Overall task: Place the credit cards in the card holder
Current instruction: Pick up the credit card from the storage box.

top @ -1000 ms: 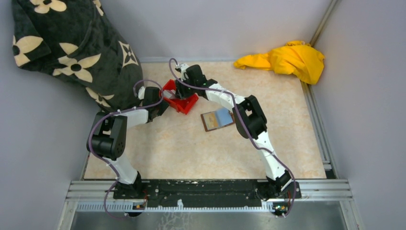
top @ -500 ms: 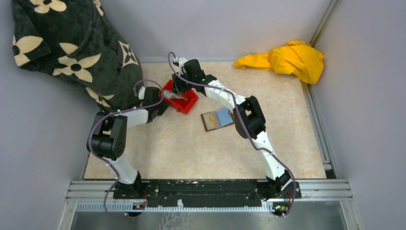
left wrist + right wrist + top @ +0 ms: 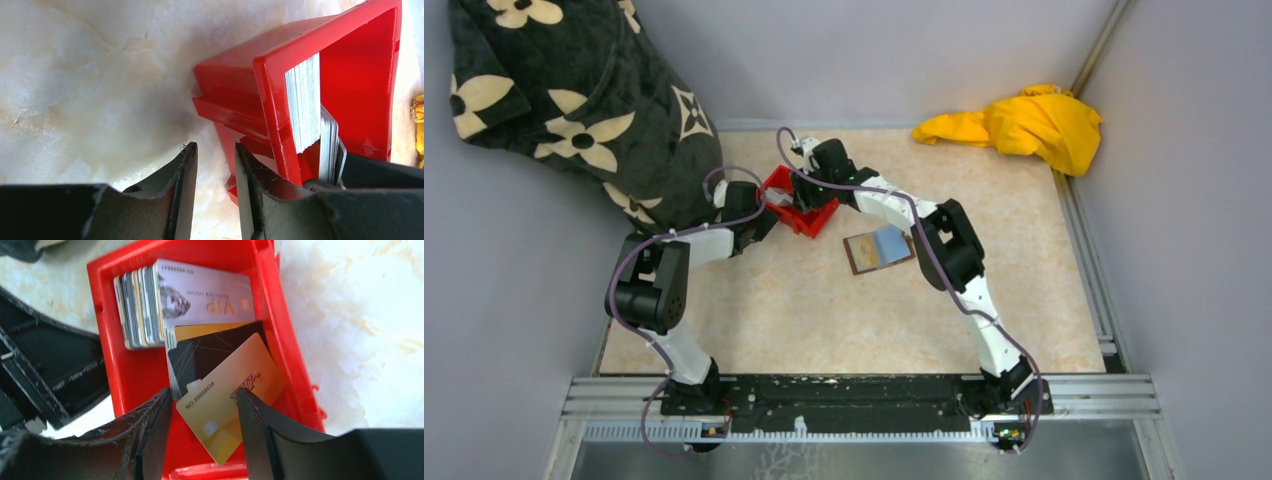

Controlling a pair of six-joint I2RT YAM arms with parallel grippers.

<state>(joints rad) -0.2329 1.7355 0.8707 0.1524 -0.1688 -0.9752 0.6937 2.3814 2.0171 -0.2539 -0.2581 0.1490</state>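
Jaws of the right gripper [image 3: 205, 405] spread inside a red bin [image 3: 287, 350] of credit cards [image 3: 200, 295].
A gold card [image 3: 235, 390] lies tilted between them, the rest stacked beyond. The left gripper [image 3: 216, 165], narrowly parted and pinching nothing, sits against the bin's outer wall. The card holder [image 3: 879, 248] lies open, well apart from both.

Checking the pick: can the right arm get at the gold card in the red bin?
Likely yes: right tool sits open above the red bin, gold card uppermost between its jaws, nothing covering it.
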